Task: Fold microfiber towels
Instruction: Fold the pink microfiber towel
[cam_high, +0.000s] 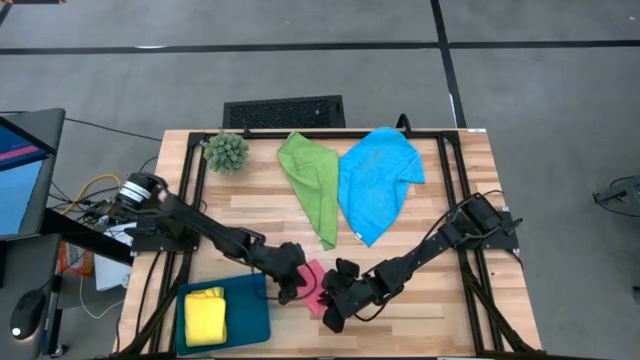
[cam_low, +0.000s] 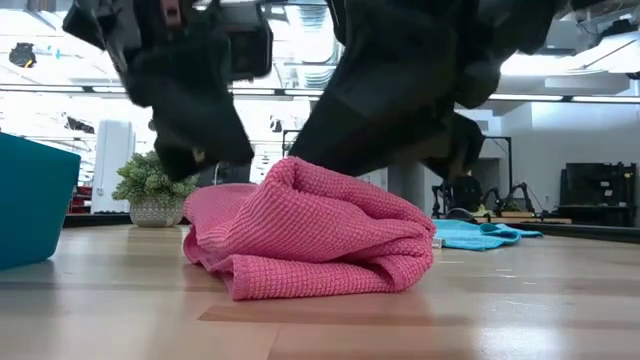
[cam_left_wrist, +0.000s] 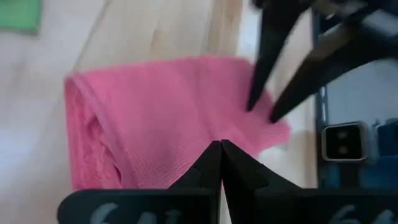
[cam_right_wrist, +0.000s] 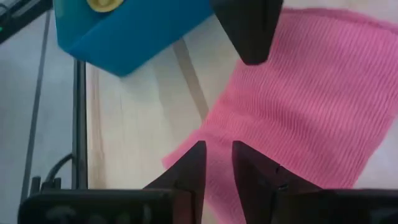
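Observation:
A pink towel (cam_high: 314, 283) lies bunched and partly folded on the wood near the table's front edge; it also shows in the low view (cam_low: 310, 230). My left gripper (cam_high: 290, 283) is shut at the towel's left side. My right gripper (cam_high: 333, 300) stands at its right side, slightly open, fingers (cam_left_wrist: 261, 93) slanting down over a towel corner (cam_right_wrist: 186, 155). A green towel (cam_high: 312, 185) and a blue towel (cam_high: 375, 185) lie spread at the back. A folded yellow towel (cam_high: 205, 315) lies in the teal tray (cam_high: 250, 300). My left gripper (cam_left_wrist: 221, 144) has its shut fingertips over the pink towel's top layer (cam_left_wrist: 205, 130), slanting down from the table's left. Whether any cloth is pinched between them, I cannot tell. My right gripper (cam_right_wrist: 217, 149) has its tips at the towel's edge; whether they touch it, I cannot tell.
The teal tray (cam_right_wrist: 124, 31) stands just left of the pink towel at the front left. A spiky green plant (cam_high: 227, 150) sits at the back left. Black frame rails (cam_high: 450, 160) run along the table's sides and back. Bare wood lies at the front right.

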